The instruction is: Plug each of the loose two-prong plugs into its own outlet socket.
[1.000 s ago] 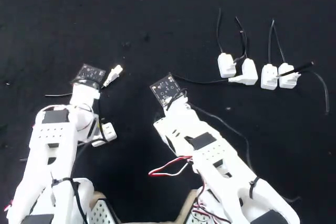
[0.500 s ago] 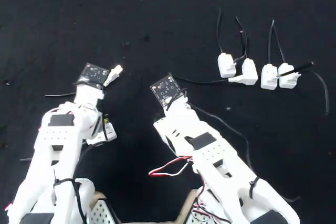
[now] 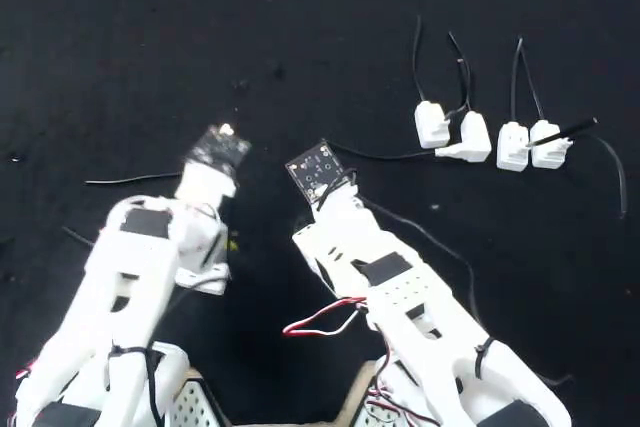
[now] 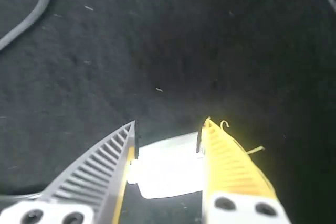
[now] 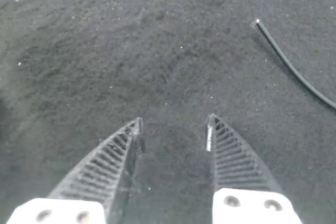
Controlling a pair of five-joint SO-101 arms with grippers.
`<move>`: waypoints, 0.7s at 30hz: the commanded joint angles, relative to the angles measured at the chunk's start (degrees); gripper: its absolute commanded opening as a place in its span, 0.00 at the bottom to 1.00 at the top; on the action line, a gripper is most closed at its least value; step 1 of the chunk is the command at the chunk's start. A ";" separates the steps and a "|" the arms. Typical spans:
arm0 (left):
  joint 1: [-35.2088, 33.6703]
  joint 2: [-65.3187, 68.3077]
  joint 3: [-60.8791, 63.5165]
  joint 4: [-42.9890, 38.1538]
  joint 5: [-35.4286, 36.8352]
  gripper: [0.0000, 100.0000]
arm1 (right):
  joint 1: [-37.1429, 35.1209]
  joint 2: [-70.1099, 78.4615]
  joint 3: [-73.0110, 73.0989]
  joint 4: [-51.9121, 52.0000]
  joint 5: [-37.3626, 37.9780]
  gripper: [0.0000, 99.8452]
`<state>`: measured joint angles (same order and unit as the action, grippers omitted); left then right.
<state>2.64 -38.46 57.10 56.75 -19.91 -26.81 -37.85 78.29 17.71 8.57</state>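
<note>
Closest in, a white plug (image 4: 168, 166) is lying between the jaws of the left gripper (image 4: 169, 125), with its grey and yellow fingers being held partly open at the plug's two sides over the black cloth (image 4: 157, 51). Beside it, the right gripper (image 5: 173, 121) is being held partly open with nothing between its fingers, and bare cloth is being seen through the gap. A thin black wire (image 5: 294, 72) is lying a little beyond it. Farther out, toward the right of the table, four white blocks (image 3: 470, 137) with black cords are being shown in two close pairs, well apart from both grippers; which of them are sockets cannot be told
</note>
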 commanded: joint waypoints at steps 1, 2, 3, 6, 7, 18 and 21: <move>-7.43 -0.35 -10.59 1.93 0.18 0.20 | 0.97 -1.63 -0.04 -1.41 0.26 0.18; -9.98 0.00 -12.79 1.67 0.26 0.20 | 0.97 -1.63 -0.04 -1.41 0.26 0.18; -12.44 0.26 -14.73 1.58 0.44 0.21 | 0.97 -1.63 -0.04 -1.41 0.26 0.18; -15.96 3.08 -17.71 -1.49 0.53 0.21 | 0.97 -1.63 -0.04 -1.41 0.26 0.18; -16.13 4.75 -18.42 -2.20 0.53 0.21 | 0.97 -1.63 -0.04 -1.41 0.26 0.18; -9.45 34.55 -36.79 -2.73 0.53 0.21 | 0.97 -1.63 -0.04 -1.41 0.26 0.18; -7.96 40.88 -43.38 -2.81 0.53 0.21 | 0.97 -1.63 -0.04 -1.41 0.26 0.18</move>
<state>-7.21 -1.36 22.20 55.08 -19.82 -26.81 -37.85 78.29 17.71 8.57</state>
